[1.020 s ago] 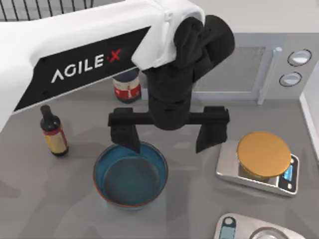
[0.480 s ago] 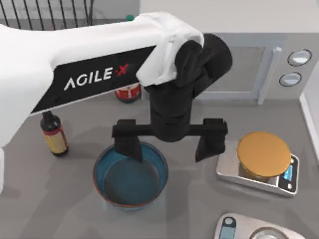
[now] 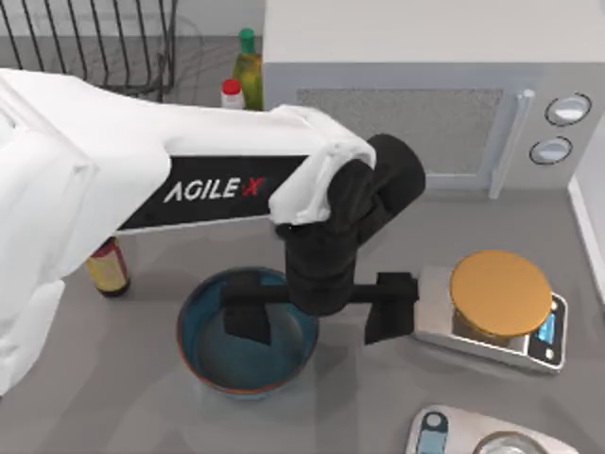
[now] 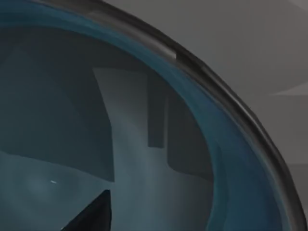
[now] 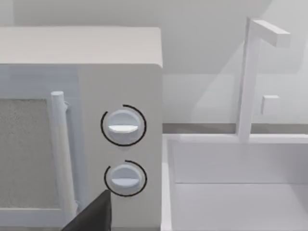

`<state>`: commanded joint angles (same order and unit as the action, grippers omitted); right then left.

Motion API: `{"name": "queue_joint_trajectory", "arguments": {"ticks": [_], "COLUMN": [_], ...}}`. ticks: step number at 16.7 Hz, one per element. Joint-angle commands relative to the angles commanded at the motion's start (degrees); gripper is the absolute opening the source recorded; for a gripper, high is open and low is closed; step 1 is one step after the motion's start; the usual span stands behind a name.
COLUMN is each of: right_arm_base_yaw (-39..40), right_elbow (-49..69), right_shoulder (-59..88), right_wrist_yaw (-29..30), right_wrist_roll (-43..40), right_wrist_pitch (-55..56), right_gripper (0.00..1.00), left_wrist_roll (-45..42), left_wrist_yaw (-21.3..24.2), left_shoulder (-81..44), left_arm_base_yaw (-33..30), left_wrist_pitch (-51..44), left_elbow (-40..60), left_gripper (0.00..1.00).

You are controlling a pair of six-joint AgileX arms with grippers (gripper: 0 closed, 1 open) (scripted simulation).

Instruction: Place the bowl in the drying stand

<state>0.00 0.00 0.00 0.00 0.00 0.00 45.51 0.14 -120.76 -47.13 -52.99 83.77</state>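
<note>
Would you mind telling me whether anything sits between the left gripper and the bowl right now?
Nothing visible does. The left gripper is open and straddles the bowl's right rim: one finger is inside the bowl and the other outside, beside the scale.

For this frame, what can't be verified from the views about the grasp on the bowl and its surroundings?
- Top view: the left gripper straddles the bowl's right rim; contact is hidden by its own body.
- Top view: the drying stand is cut off by the edge.
- Top view: the arm hides the top of the brown bottle.
</note>
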Motion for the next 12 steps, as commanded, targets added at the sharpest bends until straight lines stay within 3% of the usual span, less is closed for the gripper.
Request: {"name": "queue_joint_trajectory", "arguments": {"ticks": [2,12], "right_arm_base_yaw": [0.00,0.00], "right_elbow": [0.00,0.00], "right_shoulder": [0.00,0.00], "right_wrist_yaw": [0.00,0.00], "right_wrist_roll": [0.00,0.00], "right_wrist_pitch": [0.00,0.00], "right_gripper": [1.00,1.00], "left_wrist_roll": [0.00,0.00], "left_wrist_yaw": [0.00,0.00], "left_shoulder": [0.00,0.00], "left_arm_base_yaw": [0.00,0.00], "left_wrist_pitch": [0.00,0.00], "left_elbow": [0.00,0.00], "left_gripper": [1.00,0.25]}}
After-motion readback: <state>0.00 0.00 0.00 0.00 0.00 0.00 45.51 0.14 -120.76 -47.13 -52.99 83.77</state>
